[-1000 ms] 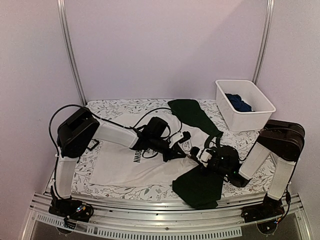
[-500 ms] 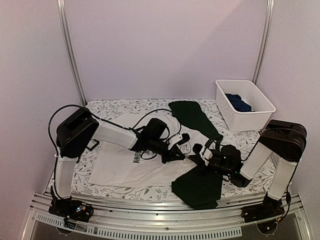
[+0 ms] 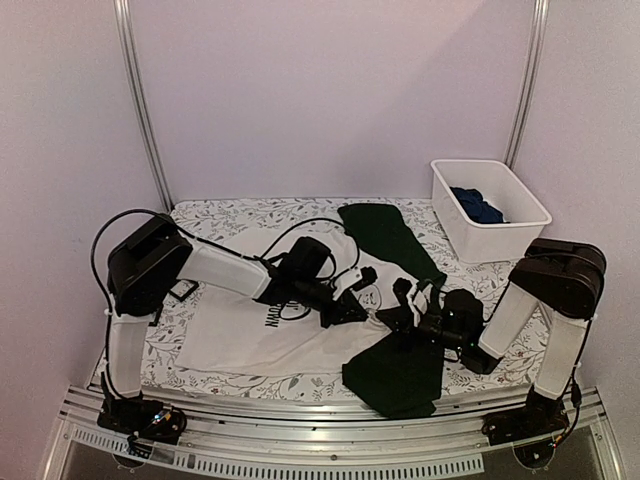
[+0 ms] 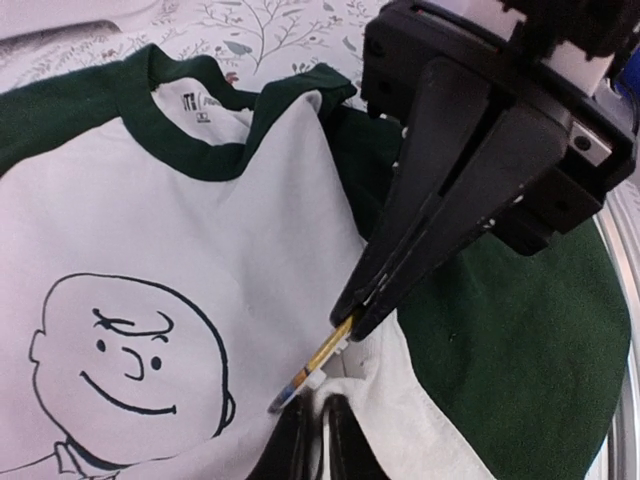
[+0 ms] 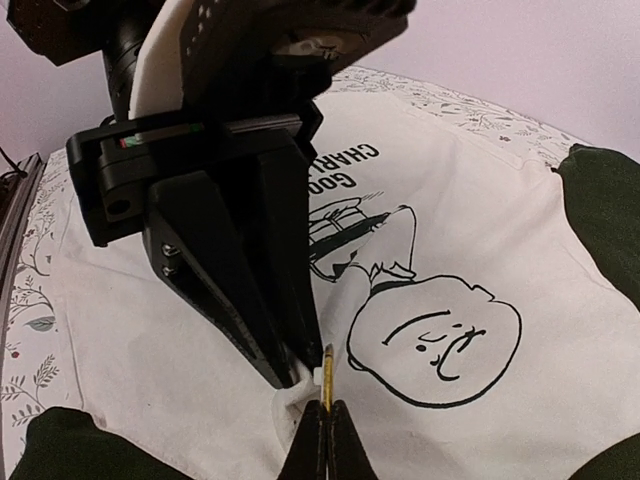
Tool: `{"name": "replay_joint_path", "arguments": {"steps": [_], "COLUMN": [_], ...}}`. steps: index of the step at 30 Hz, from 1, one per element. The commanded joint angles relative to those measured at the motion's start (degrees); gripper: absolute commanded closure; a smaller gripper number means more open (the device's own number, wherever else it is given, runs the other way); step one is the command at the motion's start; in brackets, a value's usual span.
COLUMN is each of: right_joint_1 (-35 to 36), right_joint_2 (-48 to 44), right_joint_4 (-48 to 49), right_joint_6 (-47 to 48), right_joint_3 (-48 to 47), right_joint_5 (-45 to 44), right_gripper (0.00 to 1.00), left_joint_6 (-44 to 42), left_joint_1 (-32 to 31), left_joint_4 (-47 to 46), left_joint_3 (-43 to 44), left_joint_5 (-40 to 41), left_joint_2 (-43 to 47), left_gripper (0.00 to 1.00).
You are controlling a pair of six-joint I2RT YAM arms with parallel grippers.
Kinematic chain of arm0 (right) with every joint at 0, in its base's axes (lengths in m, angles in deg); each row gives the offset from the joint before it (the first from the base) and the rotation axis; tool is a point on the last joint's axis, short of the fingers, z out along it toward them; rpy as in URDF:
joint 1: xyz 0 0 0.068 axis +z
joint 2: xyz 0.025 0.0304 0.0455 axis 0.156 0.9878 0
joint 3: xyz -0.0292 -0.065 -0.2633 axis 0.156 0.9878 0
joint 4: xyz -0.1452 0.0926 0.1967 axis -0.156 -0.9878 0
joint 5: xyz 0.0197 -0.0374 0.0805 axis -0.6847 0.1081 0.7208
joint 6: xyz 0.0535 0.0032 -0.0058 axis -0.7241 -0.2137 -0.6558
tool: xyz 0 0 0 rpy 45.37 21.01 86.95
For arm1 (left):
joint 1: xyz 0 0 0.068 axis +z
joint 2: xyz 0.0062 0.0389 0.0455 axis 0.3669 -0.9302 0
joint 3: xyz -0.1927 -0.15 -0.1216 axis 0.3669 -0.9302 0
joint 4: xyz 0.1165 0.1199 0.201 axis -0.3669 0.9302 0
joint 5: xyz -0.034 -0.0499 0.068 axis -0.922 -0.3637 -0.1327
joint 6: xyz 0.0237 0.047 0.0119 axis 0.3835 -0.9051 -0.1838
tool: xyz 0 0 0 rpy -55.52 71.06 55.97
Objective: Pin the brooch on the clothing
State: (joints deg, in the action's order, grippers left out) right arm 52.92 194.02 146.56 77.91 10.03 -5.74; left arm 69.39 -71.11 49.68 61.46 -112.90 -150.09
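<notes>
Pinning under way: Charlie Brown T-shirt (image 3: 240, 335) lies flat on the table (image 3: 200, 215), left gripper (image 5: 290, 372) jaws pinching up a white fold, right gripper (image 4: 352, 310) jaws clamping the brooch (image 4: 315, 368) beside it; next, likely drive the pin through the fold.

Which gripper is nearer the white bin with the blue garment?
Right. The right gripper, holding the brooch, is over the T-shirt on the side toward the bin; the left gripper faces it tip to tip from the other side, farther away.
</notes>
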Motion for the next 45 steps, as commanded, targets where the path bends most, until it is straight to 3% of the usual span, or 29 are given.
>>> {"name": "replay_joint_path", "arguments": {"steps": [1, 12, 15, 20, 31, 37, 42, 45], "right_joint_1": [-0.35, -2.12, -2.17, -2.27, -2.28, -2.31, -2.37, -2.33], "right_joint_2": [2.23, 3.14, 3.15, 5.13, 3.72, 3.15, 2.78, 2.67], "right_joint_4": [5.53, 5.99, 6.85, 10.6, 8.7, 10.12, 9.47, 9.53], "right_joint_6": [-3.95, -8.13, -9.23, -12.34, -13.73, -14.79, -15.68, -16.3], "right_joint_3": [0.86, -0.21, -0.49, -1.05, -3.09, -3.35, -4.93, -5.61], "right_joint_5": [4.87, 6.84, 8.28, 9.98, 9.14, 10.23, 11.91, 12.67], "right_gripper": [1.0, 1.0, 1.0, 1.0, 1.0, 1.0, 1.0, 1.0], "left_joint_6": [-3.0, -9.68, -7.92, -2.71, -3.51, -2.42, -3.44, -4.52], "left_joint_1": [1.05, 2.53, 2.65, 2.48, 2.14, 1.66, 1.26, 0.86], "left_joint_4": [-1.22, 12.04, 7.83, 1.53, 2.57, 0.38, 0.4, 0.76], "left_joint_3": [-1.89, -0.58, -1.72, -2.15, -3.96, -4.09, -4.08, -3.7], "left_joint_5": [1.11, 0.32, 0.62, 0.35, -2.15, -1.64, -1.15, -1.06], "left_joint_2": [4.97, 6.15, 4.61, 2.38, 0.28, -0.49, -0.85, -1.1], "left_gripper": [0.84, 0.54, 0.48, 0.47, 0.57, 0.86, 1.0, 1.0]}}
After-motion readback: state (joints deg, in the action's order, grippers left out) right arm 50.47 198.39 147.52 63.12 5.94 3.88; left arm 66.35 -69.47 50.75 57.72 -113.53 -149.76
